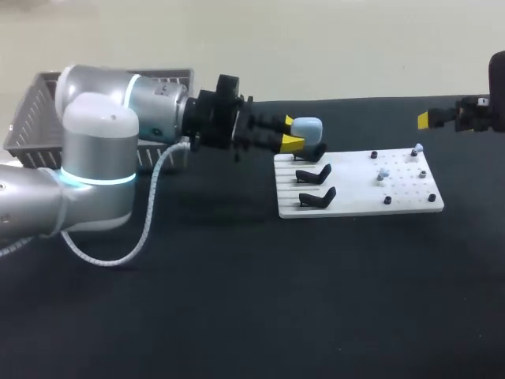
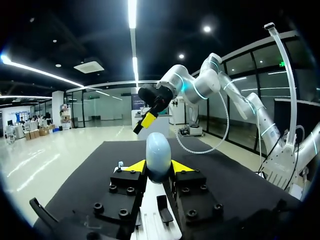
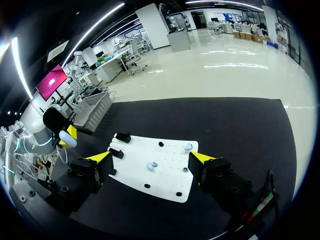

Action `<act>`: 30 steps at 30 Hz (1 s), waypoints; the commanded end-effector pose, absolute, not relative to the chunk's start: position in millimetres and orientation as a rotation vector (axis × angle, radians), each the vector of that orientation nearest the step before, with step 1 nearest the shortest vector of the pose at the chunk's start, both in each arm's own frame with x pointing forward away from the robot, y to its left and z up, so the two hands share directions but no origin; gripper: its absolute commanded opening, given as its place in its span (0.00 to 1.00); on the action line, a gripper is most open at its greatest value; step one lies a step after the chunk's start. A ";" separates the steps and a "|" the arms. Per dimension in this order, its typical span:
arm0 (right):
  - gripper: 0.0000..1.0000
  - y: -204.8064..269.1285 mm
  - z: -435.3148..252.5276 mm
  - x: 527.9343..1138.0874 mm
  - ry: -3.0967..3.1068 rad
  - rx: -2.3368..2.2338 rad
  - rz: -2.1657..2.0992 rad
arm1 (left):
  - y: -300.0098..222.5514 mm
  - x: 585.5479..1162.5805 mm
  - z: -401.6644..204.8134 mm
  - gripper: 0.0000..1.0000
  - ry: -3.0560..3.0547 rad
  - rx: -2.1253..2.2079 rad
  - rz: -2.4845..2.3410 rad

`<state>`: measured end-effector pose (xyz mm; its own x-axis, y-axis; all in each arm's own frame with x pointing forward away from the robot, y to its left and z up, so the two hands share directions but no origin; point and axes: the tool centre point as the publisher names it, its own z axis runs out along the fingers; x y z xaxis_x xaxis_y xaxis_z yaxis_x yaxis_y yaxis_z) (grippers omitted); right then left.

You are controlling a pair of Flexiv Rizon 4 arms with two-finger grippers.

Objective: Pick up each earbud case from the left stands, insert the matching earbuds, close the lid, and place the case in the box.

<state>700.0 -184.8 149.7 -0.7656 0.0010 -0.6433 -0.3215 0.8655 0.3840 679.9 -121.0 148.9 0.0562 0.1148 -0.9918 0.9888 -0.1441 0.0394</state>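
— Pale blue case (image 1: 306, 126): where is it?

— Between the yellow tips of the left gripper (image 1: 288, 133), pinched from both sides, its rounded end poking out past the fingertips. It hangs over the end of the white board (image 1: 355, 203) that carries the stands (image 1: 314, 174).

— What lies under that hand?

— The black stands, just below and ahead of the fingers. The grey basket (image 1: 31, 114) sits behind that arm, well apart from the case.

— And the right gripper (image 3: 151, 157)?

— Spread wide, holding nothing, well apart from the left one. Below it, between its fingers in its own view, lies the board, with two small pale earbuds (image 3: 188, 146) on its pegged half.
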 end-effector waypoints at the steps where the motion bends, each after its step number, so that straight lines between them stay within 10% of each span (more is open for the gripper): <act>1: 1.00 -185.0 150.0 699.7 2.373 -0.231 0.635 | -125.3 676.7 143.6 0.00 1.183 1.379 -1.200; 30: 1.00 -185.0 150.0 699.7 2.373 -0.231 0.635 | -130.4 673.4 142.1 0.00 1.103 1.489 -1.262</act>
<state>700.0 -184.9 149.7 -0.7656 0.0010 -0.6434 -0.3215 0.8655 0.3840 672.3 -129.9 142.6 0.0930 0.0892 -0.9917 0.9712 -0.2275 0.0706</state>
